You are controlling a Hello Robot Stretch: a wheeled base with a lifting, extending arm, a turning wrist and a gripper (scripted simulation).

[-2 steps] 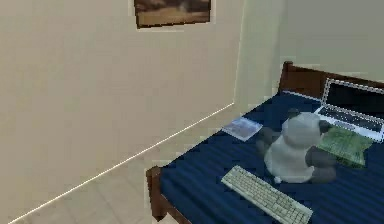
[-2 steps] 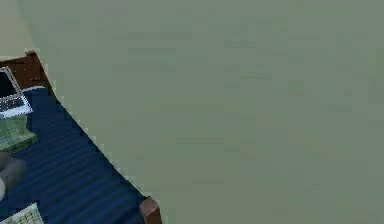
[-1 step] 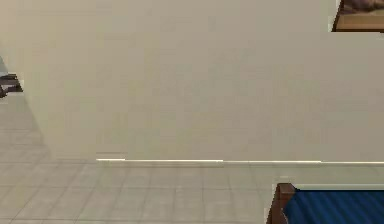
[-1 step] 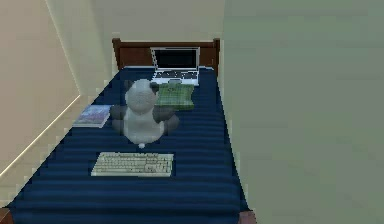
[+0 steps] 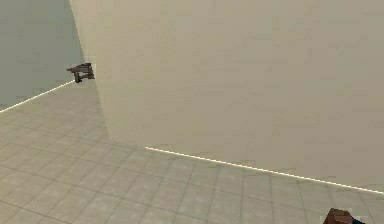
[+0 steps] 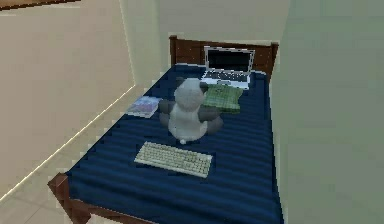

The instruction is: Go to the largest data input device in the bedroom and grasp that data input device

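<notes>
Approach looks done, bed [image 6: 240, 150] alongside; next, line up and reach out to the keyboard [image 6: 174, 159]; finger state cannot be told

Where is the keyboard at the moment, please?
In the arm side view, the keyboard lies on the blue bed, near its foot end, close to the grey plush toy.

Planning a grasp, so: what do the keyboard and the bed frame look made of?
The keyboard is likely hard plastic: matte pale beige, with rows of small raised keys. The bed frame looks like wood: dark reddish-brown and matte, though no grain shows.
</notes>
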